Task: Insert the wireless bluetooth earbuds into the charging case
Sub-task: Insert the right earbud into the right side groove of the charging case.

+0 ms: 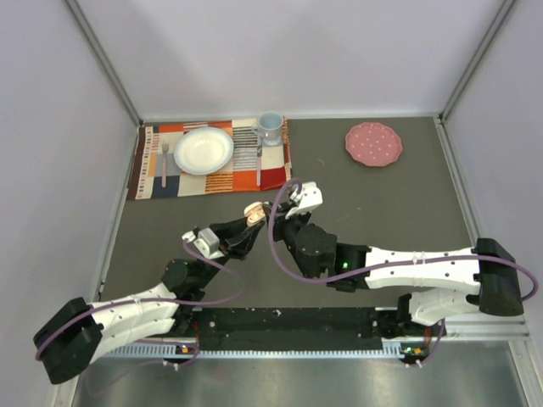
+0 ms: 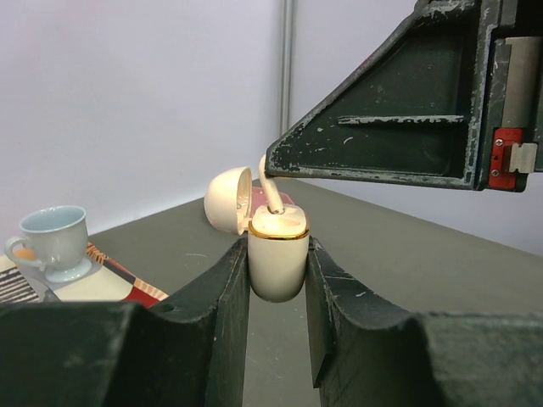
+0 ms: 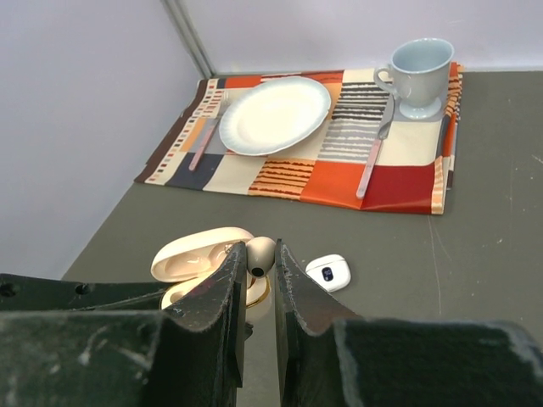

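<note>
- Probably light, slick and fragile, the tiny white plastic earbud [image 2: 271,195] is best pinched gently by its round head, stem free.
- The right end effector [image 3: 259,254] is clenched on that head. The left end effector [image 2: 277,248] grasps the cream, gold-rimmed oval charging case [image 2: 277,270] by its sides, on the near side of the patchwork placemat [image 1: 212,174].
- Left wrist view: the stem meets the case's open top. Right wrist view alone: a small white rounded piece [image 3: 328,271] on the counter [image 3: 475,254], nearer the placemat.
</note>
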Motion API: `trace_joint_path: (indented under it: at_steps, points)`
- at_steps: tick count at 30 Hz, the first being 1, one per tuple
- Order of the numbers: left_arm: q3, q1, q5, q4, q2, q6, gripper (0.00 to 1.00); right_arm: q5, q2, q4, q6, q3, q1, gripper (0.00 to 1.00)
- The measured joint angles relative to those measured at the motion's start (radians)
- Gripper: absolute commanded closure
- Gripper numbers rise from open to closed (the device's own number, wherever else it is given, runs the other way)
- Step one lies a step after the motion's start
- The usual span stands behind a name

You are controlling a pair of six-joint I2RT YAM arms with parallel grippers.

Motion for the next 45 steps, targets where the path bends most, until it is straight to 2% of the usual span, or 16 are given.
trace_joint_path:
  at_steps: [17, 28, 38, 45]
  points:
    - [0.000, 0.000, -0.021, -0.003, -0.010, 0.000, 1.00, 0.001, 0.023, 0.104, -0.129, -0.021, 0.006, 0.98]
    - [0.000, 0.000, -0.028, -0.003, -0.011, 0.000, 1.00, -0.004, 0.026, 0.111, -0.150, -0.022, 0.008, 0.92]
    - [0.000, 0.000, -0.045, -0.003, -0.026, 0.004, 1.00, -0.028, 0.026, 0.109, -0.152, -0.033, 0.015, 0.90]
    - [0.000, 0.000, -0.046, -0.002, -0.028, 0.005, 1.00, -0.040, 0.025, 0.108, -0.152, -0.034, 0.016, 0.76]
